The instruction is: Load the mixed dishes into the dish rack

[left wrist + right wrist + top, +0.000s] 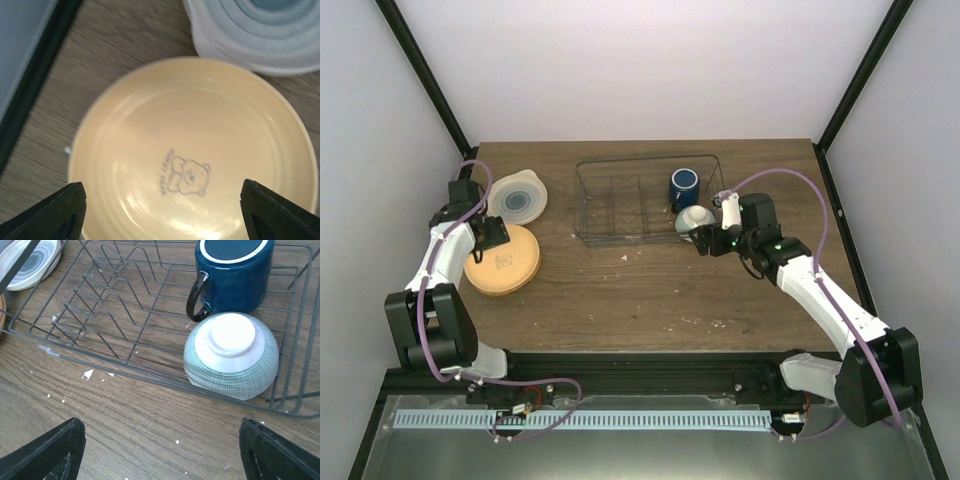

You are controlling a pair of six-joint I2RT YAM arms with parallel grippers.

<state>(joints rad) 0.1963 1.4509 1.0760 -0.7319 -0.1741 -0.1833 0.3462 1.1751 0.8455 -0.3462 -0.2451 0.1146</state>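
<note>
From above, I'm seeing the rack [620,238] sitting mid-table [650,300], with the mug [683,185] and bowl [694,219] in its right end. The cream plate [517,197] and orange plate [502,262] are lying just beside each other, left of the rack and outside it. The left claw [498,237] is hanging over the orange plate, and the right claw [703,240] is sitting just in front of the bowl.

Through the left wrist, the fingers are spreading wide, gripping nothing. The orange plate is filling the view below, showing a bear outline with small lettering.

Through the right wrist, the fingers are gaping wide and empty over bare wood dotted with white flecks [88,373]. The bowl is lying upside down against the rack's near wire, with the mug just behind it.
</note>
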